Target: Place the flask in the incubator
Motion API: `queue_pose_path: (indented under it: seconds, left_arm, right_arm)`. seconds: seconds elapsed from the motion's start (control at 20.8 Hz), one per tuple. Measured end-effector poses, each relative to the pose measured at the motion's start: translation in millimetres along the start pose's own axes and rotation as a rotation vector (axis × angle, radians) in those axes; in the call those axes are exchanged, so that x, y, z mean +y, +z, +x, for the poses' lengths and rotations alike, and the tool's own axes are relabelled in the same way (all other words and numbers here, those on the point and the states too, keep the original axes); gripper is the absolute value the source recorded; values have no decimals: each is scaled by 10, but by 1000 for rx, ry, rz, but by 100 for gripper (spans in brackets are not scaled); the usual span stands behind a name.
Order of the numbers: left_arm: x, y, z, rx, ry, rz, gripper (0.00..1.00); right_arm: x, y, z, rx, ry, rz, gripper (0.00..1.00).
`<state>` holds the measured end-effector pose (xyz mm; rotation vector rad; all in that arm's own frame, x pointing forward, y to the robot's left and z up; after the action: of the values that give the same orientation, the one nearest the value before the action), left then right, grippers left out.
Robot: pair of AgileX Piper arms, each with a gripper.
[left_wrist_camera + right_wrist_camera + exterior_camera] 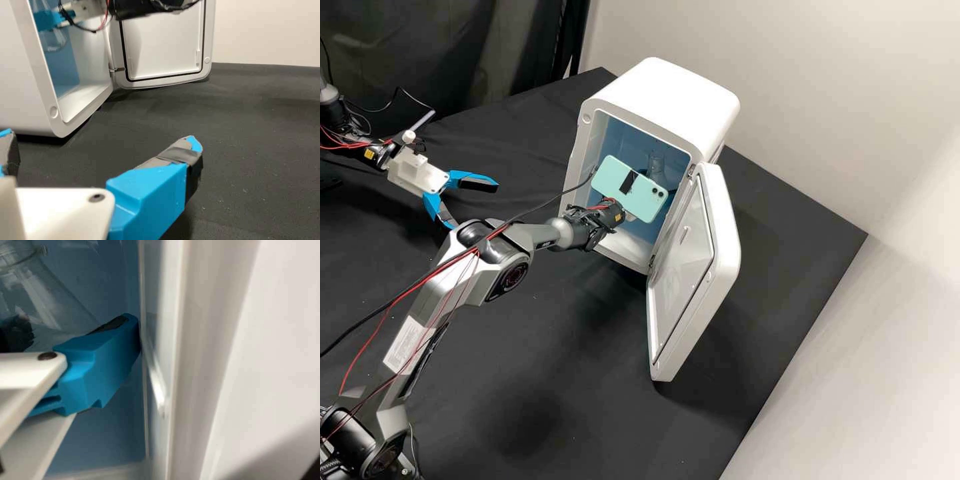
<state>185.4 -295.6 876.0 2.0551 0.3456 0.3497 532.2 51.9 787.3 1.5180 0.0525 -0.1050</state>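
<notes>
Placing step — flask point(30, 290) is inside incubator point(667, 100), right pincer point(70, 332) in w/ it, grip shut. Left pincer point(463, 195) apart over desk point(587, 373). Next — release, back out clear of door point(697, 267).

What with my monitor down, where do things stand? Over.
Left pincer open, above bench. Right pincer inside incubator at flask, grip shut. Door open, nothing in the way.

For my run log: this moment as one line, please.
right gripper in incubator by flask; left gripper open above bench; door open
</notes>
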Motion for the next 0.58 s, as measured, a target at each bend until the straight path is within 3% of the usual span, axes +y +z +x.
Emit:
queue_pose_path:
  seconds: [0.14,0.29,0.39,0.58]
  left_arm:
    - [-7,-3,2,2,-2,0,100]
    - [-18,-8,5,4,-6,20,100]
    - [-18,-9,5,5,-6,31,100]
    - [-18,-9,5,5,-6,31,100]
  right_arm:
    - [-140,34,26,-12,-31,-19,0]
    - [-258,0,25,-11,-51,-10,0]
    - [-317,0,21,-13,-63,-31,0]
    - [-447,56,44,-21,-85,-38,0]
